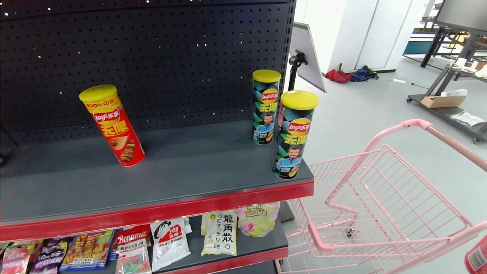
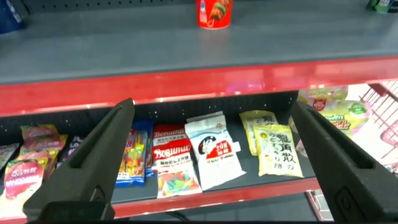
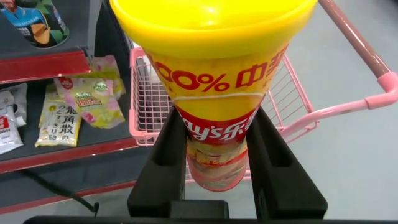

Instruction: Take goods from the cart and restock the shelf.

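My right gripper [image 3: 217, 149] is shut on a red chips can [image 3: 217, 93] with a yellow lid, held upright above the pink cart [image 3: 348, 102]. A sliver of that can [image 1: 477, 258] shows at the lower right of the head view, beside the cart [image 1: 380, 198]. On the grey upper shelf [image 1: 171, 171] stand another red can [image 1: 112, 125] at the left and two green-black cans [image 1: 265, 107] [image 1: 295, 135] at the right end. My left gripper [image 2: 211, 109] is open and holds nothing, facing the shelf front below its red edge [image 2: 199, 81].
The lower shelf holds several snack bags [image 1: 167, 239] [image 2: 208, 149]. The cart basket looks bare inside. The middle of the upper shelf, between the red can and the green-black cans, is free. A sign stand [image 1: 304, 57] rises beside the shelf's right end.
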Robot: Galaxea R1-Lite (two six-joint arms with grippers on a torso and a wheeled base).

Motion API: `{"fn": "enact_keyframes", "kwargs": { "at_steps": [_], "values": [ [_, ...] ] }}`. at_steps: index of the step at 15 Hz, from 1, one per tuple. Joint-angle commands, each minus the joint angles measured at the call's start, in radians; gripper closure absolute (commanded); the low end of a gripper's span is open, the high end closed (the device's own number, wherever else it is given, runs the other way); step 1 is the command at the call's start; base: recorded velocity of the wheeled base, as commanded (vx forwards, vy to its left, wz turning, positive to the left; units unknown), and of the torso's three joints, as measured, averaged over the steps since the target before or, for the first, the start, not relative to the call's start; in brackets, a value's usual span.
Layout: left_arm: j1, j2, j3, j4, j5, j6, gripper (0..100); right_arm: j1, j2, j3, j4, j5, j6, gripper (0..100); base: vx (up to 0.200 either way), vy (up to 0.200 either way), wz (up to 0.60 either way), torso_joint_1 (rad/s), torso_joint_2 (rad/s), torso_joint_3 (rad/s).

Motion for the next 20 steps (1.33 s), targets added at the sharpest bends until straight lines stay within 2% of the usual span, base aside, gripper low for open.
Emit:
{"fn": "enact_keyframes", "kwargs": {
  "at_steps": [1, 6, 8, 11, 14, 17, 20],
  "values": [
    [0.000, 0.001, 0.000, 0.000, 0.001, 0.000, 0, 0.001, 0.008, 0.000, -0.001, 0.001, -0.001, 100, 0.000, 0.000, 0.00, 0.168, -0.38, -0.217],
    [0.000, 0.001, 0.000, -0.002, 0.001, 0.000, 0, 0.001, 0.003, 0.031, -0.008, -0.001, -0.007, 100, 0.000, 0.000, 0.00, 0.135, -0.33, -0.185],
    [0.000, 0.001, 0.000, 0.000, 0.001, 0.000, 0, 0.001, -0.012, 0.046, -0.010, -0.002, -0.024, 100, 0.000, 0.000, 0.00, 0.000, 0.00, 0.000],
    [0.000, 0.001, 0.000, 0.000, 0.001, 0.000, 0, 0.001, -0.018, 0.062, -0.013, -0.001, -0.027, 100, 0.000, 0.000, 0.60, 0.009, -0.01, -0.006],
    [0.000, 0.001, 0.000, 0.000, 0.001, 0.000, 0, 0.001, -0.029, 0.076, -0.014, -0.001, -0.030, 100, 0.000, 0.000, 0.00, 0.000, 0.00, 0.000],
    [0.000, 0.001, 0.000, 0.000, 0.001, 0.000, 0, 0.005, -0.099, 0.123, -0.027, 0.013, -0.027, 100, 0.000, 0.000, 0.00, 0.000, 0.00, 0.000],
    [0.000, 0.001, 0.000, 0.000, -0.001, 0.000, 0, 0.036, -0.165, 0.212, -0.103, 0.027, -0.029, 100, 0.000, 0.000, 0.00, 0.000, 0.00, 0.000]
  ]
}}
